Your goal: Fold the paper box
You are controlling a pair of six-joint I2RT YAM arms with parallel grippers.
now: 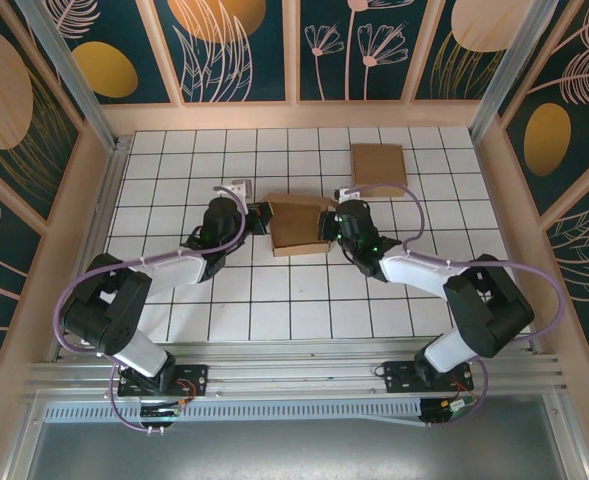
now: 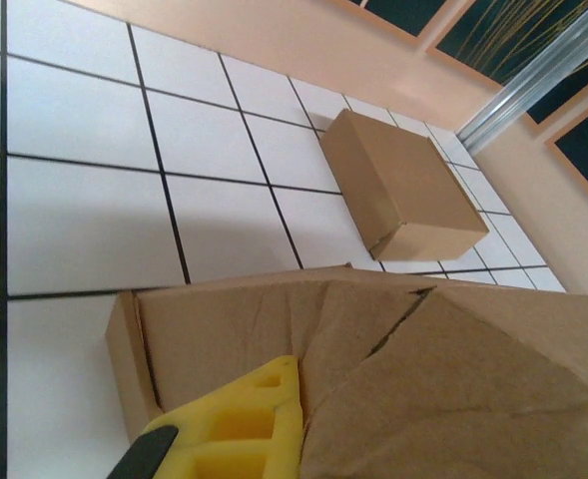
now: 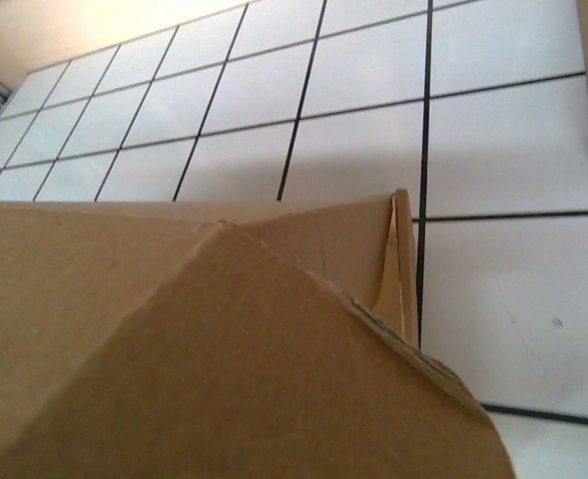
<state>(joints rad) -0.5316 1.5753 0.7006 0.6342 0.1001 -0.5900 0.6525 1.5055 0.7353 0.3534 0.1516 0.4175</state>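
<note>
Here the paper box (image 1: 299, 228) is sitting on the table (image 1: 274, 300) between the left jaws and right jaws, both meeting its sides; whether they are pinching it, I cannot tell.

Brown paper box (image 1: 299, 228), white table (image 1: 274, 300) with black grid, yellow finger (image 2: 244, 424), teal walls (image 1: 354, 70) with gold leaves.

White gridded table (image 1: 274, 300), two cardboard boxes on it.
Half-folded paper box (image 1: 299, 225) mid-table, toward the far edge; closed box (image 1: 378, 168) near the far right corner.
</note>
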